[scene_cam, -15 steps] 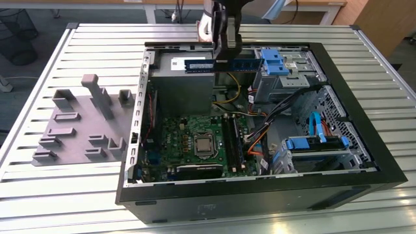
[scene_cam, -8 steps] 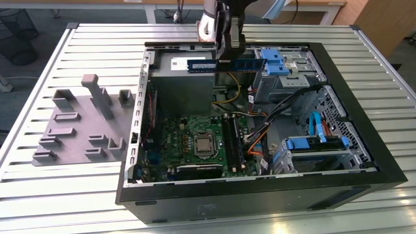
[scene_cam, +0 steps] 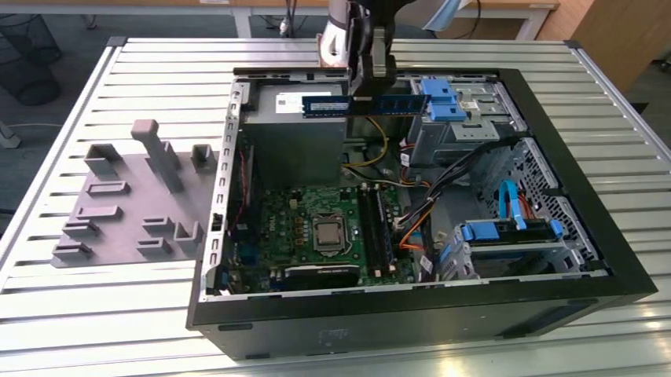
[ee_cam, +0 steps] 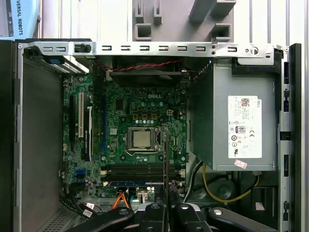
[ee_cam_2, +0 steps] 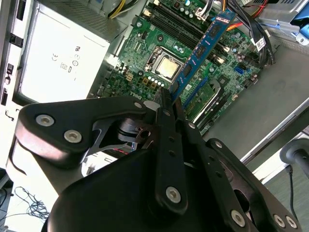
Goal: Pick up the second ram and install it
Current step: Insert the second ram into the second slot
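The second ram (scene_cam: 327, 105) is a slim blue-green stick hanging level over the open computer case, on the motherboard side of the power supply. My gripper (scene_cam: 366, 93) is shut on its middle from above. In the second wrist view the stick (ee_cam_2: 203, 48) juts out from my fingertips (ee_cam_2: 176, 109) over the motherboard. In the first wrist view it shows edge-on as a thin dark line (ee_cam: 165, 154) rising from the gripper (ee_cam: 165, 205). The long black memory slots (scene_cam: 375, 224) lie lower on the green motherboard (scene_cam: 294, 228), beside the processor (scene_cam: 329, 232).
The power supply (scene_cam: 294, 133) fills the case's far corner. Blue-latched drive cages (scene_cam: 504, 232) and cable bundles (scene_cam: 419, 208) crowd the exterior view's right. A grey fixture plate with blocks (scene_cam: 126, 212) lies on the slatted table (scene_cam: 105, 314) outside the case, at the exterior view's left.
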